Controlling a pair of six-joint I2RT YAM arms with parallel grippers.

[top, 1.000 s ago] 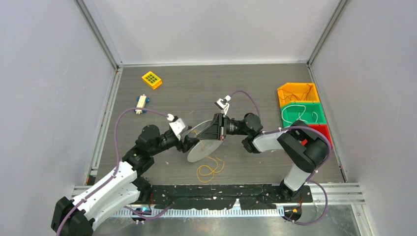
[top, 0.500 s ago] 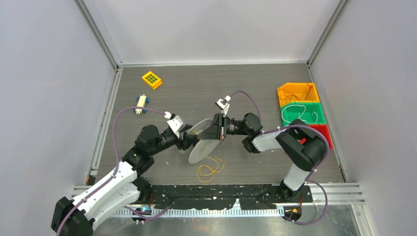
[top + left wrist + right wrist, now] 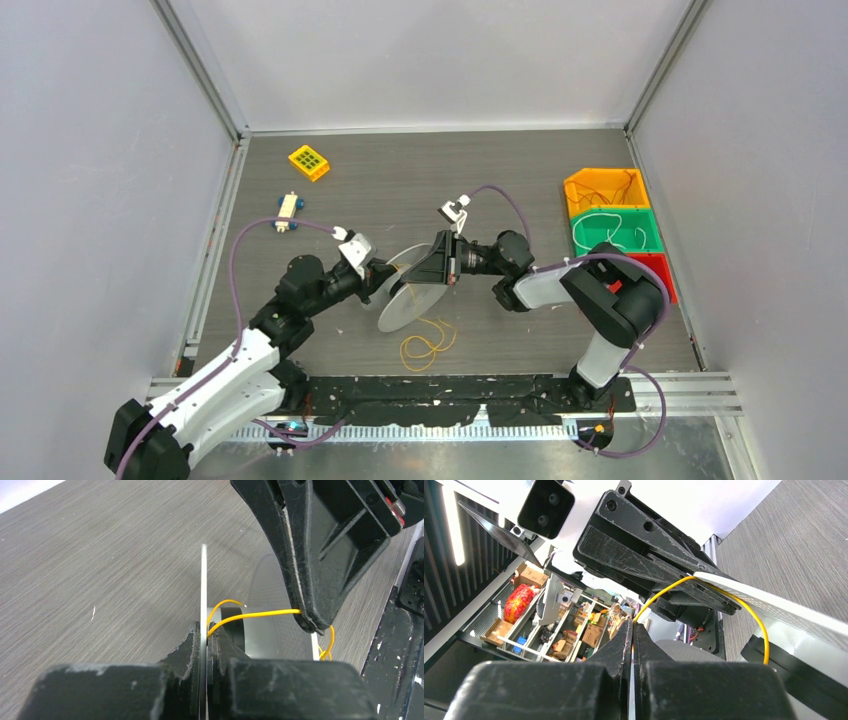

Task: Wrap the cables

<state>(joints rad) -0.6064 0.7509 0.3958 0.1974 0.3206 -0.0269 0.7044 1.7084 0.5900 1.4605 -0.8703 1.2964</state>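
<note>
Left gripper [image 3: 206,632] pinched edge of white disc [image 3: 402,305], jaws pressed flat on it. Disc stood tilted over middle of bench [image 3: 400,190]. Right gripper [image 3: 633,626] was just right of disc, jaws pressed together on yellow wire [image 3: 424,346]. Wire ran from this grip to left gripper's fingertips at edge of disc. Rest of wire lay in loose curls on bench, just beside disc toward near edge.

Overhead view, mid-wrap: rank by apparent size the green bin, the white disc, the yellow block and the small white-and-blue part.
1-2. green bin and white disc: look alike; the disc is tilted and likely nearer the camera, so no ranking.
3. yellow block.
4. white-and-blue part.
</note>
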